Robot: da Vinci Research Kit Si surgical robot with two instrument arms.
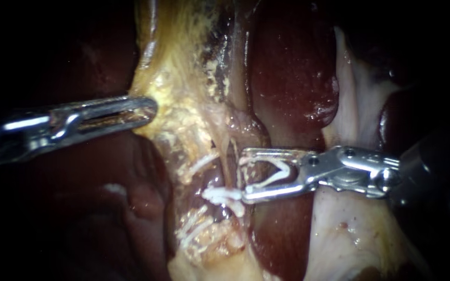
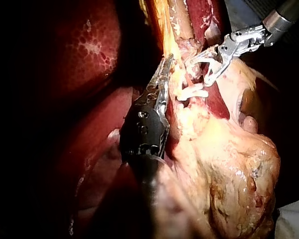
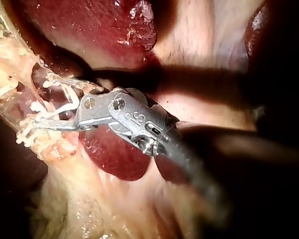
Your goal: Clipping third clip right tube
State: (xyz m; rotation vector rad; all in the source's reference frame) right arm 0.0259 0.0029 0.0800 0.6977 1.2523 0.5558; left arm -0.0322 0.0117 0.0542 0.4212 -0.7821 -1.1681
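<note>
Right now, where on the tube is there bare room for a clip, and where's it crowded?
Bare: the short stretch of tube above the nearest white clip, where the right instrument sits beside it, jaws holding a loaded clip. Crowded below: more clips.

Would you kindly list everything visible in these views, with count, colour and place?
liver: one, dark red, behind and beside the yellow tissue.
yellow tissue: one strip, yellow, down the middle.
pale tissue: one fold, whitish, behind the right instrument.
applied clips: at least three, white, across the yellow tissue's lower part.
loaded clip: one, white, open, held in the right instrument.
left instrument: one, silver, closed on the yellow tissue's edge.
right instrument: one, silver, spread around the loaded clip.
</note>
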